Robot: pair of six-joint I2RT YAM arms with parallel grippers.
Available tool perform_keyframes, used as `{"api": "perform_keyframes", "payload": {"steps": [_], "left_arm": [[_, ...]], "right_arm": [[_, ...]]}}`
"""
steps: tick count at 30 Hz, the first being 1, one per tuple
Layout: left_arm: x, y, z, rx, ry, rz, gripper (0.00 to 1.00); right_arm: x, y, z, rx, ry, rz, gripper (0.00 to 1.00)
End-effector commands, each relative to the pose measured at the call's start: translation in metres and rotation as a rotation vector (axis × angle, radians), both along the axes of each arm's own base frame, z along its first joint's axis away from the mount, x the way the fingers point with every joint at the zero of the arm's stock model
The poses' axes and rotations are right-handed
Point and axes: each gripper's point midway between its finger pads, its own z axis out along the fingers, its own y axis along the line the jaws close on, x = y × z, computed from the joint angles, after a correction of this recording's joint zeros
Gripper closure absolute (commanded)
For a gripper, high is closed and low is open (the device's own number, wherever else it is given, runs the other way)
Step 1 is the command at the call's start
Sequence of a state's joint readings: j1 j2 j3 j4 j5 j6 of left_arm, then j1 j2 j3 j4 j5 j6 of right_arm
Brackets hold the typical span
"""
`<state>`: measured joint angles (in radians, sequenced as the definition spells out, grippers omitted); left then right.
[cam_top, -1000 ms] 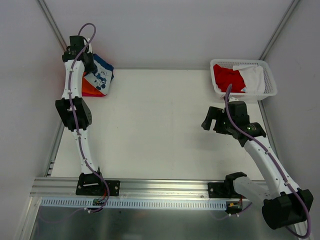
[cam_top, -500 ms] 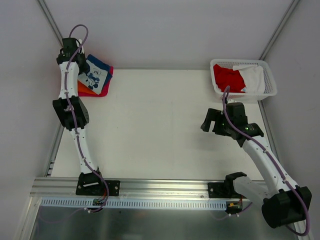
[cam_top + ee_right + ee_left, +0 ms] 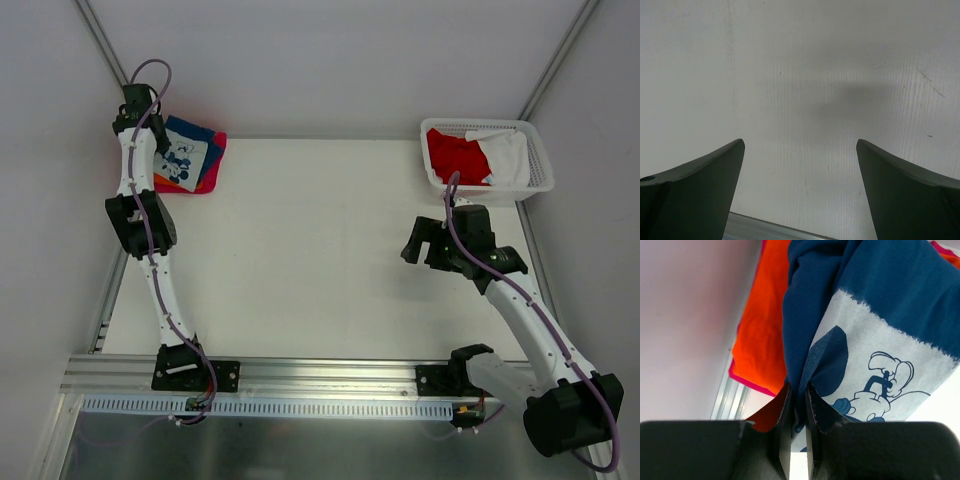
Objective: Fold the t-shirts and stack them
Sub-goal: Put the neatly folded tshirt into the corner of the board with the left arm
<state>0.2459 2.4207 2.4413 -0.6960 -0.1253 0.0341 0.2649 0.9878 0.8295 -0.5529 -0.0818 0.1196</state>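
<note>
Top external view: I am two arms based at the bottom of the frame, with a white table (image 3: 320, 260) spread above me.
Left gripper (image 3: 798, 392): my fingers are pinched almost together on a bunched fold of the navy t-shirt (image 3: 880, 300). Cloth fills the thin gap between them.
Navy t-shirt: in the upper left corner of the top view, lying on the stack. Its pale cartoon print (image 3: 180, 158) faces up, and the edge nearest the left of the frame is gathered in my grip.
Stack below: the orange t-shirt (image 3: 765, 325) sits directly under the navy one. The magenta-pink t-shirt (image 3: 220, 150) shows as a narrow border beneath.
Right gripper (image 3: 800, 142): fingers spread wide and holding nothing, over bare table right of centre.
Basket (image 3: 540, 170): upper right of the top view. It holds the red t-shirt (image 3: 455, 155) and the white t-shirt (image 3: 508, 158), both crumpled.
Step, as I judge it: laying the navy shirt on the pile, with the release not yet made.
Risk, drag: if I pull away before opening, the pinched fold would come with me, undo the fold and skew the pile.
Risk, snag: the cloth is wedged deep between my fingers and may cling once they part.
Risk, wall: the side wall (image 3: 690, 315) is just beside my left wrist, so a careless lift could knock it.
</note>
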Motion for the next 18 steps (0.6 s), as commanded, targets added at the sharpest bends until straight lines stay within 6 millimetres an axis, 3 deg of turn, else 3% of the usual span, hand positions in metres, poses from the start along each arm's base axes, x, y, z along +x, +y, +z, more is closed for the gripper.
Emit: {"api": "perform_keyframes", "payload": {"steps": [1,7,14,15,16,18], "left_arm": [[-0.002,0.036,0.019,0.052,-0.062,0.112,1.00],[-0.002,0.046,-0.002,0.046,-0.036,0.132,1.00],[0.003,0.042,-0.028,0.014,-0.006,0.108,0.99],[0.002,0.041,-0.032,0.008,0.002,0.102,0.94],[0.003,0.037,-0.035,-0.017,-0.005,0.119,0.79],[0.003,0.035,-0.038,-0.032,-0.003,0.114,0.76]], "right_arm": [[0.006,0.003,0.011,0.026,-0.043,0.006,0.00],[0.005,0.002,0.013,0.029,-0.053,0.000,0.01],[0.003,0.002,0.014,0.029,-0.053,-0.001,0.01],[0.004,0.002,0.015,0.029,-0.056,-0.002,0.01],[0.004,0.002,0.014,0.030,-0.054,-0.003,0.01],[0.004,0.002,0.015,0.033,-0.056,-0.006,0.01]]}}
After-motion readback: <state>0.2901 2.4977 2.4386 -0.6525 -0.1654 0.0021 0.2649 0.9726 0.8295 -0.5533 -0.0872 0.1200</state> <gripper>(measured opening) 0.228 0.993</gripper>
